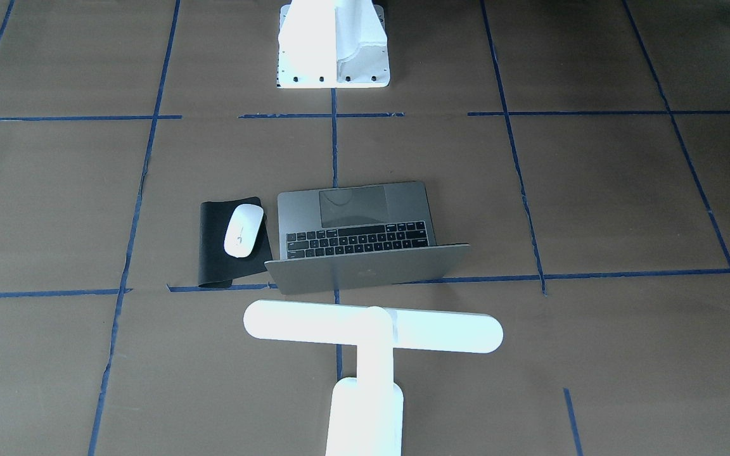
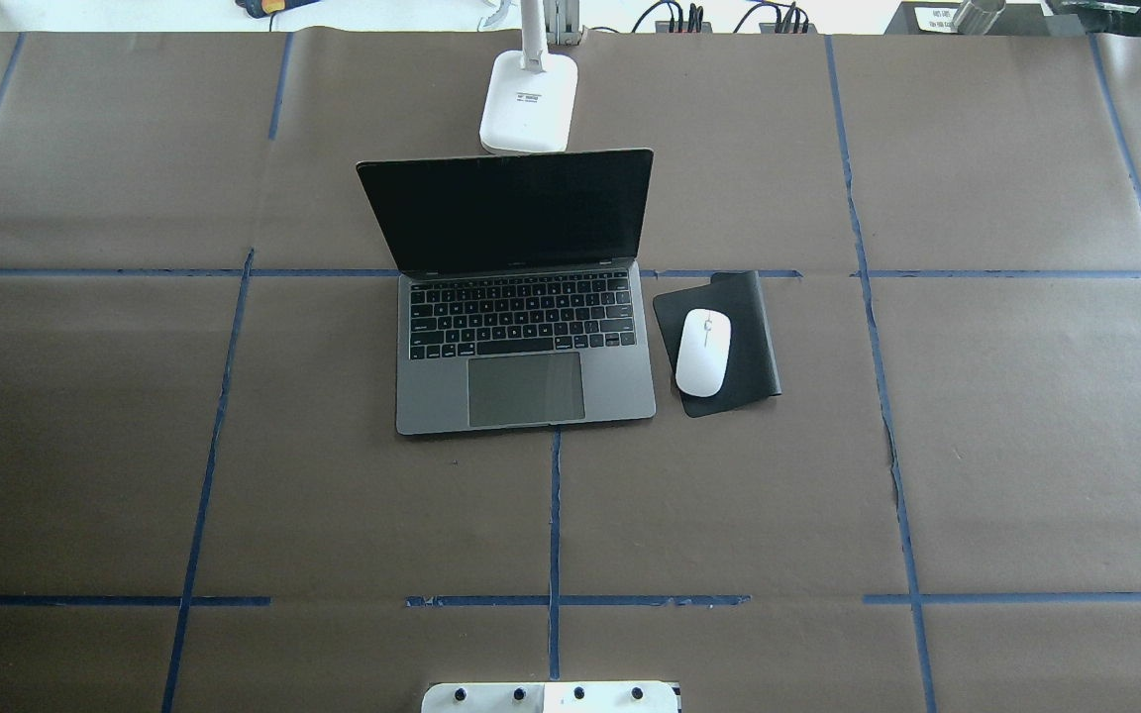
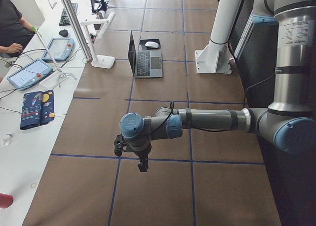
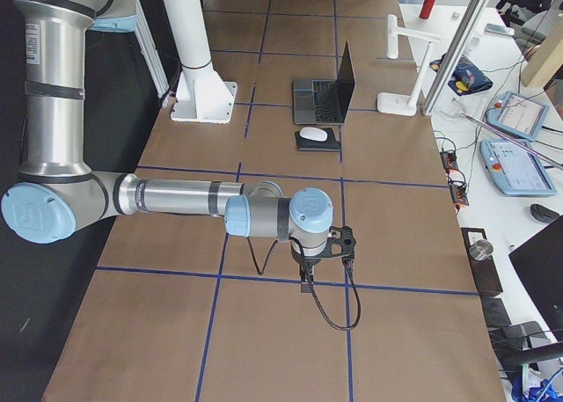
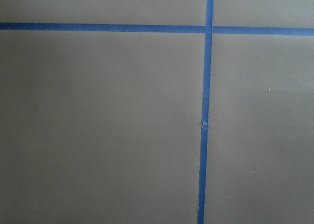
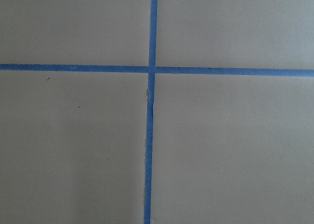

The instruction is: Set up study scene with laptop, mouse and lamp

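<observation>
At desk centre, laptop: open, set.
Mouse: on mat beside it.
Lamp: behind, far edge.
Left claw, right claw: both open.
Remaining: nothing, I judge.

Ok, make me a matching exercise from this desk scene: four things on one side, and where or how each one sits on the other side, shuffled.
Things:
1. laptop
2. mouse
3. lamp
4. black mat

Places or states:
A. resting on top of the black mat
B. flat beside the laptop, lying under another thing
C. open, with a dark screen
D. standing beyond the laptop's screen

Pairs: 1-C, 2-A, 3-D, 4-B
</observation>
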`<state>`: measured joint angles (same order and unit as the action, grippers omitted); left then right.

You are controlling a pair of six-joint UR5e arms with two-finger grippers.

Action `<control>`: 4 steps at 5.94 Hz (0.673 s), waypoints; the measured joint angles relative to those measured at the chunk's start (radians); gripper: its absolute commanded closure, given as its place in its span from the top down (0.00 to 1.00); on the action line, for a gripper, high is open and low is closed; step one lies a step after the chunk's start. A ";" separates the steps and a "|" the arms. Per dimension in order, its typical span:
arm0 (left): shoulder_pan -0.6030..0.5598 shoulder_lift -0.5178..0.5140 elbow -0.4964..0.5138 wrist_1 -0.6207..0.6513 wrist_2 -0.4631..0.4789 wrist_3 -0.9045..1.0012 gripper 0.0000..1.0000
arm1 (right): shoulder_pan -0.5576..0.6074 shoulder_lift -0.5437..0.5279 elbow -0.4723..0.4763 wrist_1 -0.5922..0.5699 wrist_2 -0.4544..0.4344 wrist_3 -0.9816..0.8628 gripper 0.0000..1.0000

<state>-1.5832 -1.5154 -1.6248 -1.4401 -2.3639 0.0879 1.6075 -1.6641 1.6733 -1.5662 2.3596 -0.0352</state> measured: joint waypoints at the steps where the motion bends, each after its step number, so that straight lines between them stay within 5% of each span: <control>1: 0.000 -0.001 -0.003 0.000 0.000 -0.001 1.00 | 0.001 -0.002 -0.002 0.000 -0.001 0.000 1.00; 4: -0.001 -0.003 -0.008 0.000 0.000 -0.007 1.00 | 0.002 -0.003 -0.006 0.000 0.000 0.001 1.00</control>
<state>-1.5845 -1.5179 -1.6328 -1.4404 -2.3638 0.0809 1.6091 -1.6673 1.6669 -1.5666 2.3592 -0.0338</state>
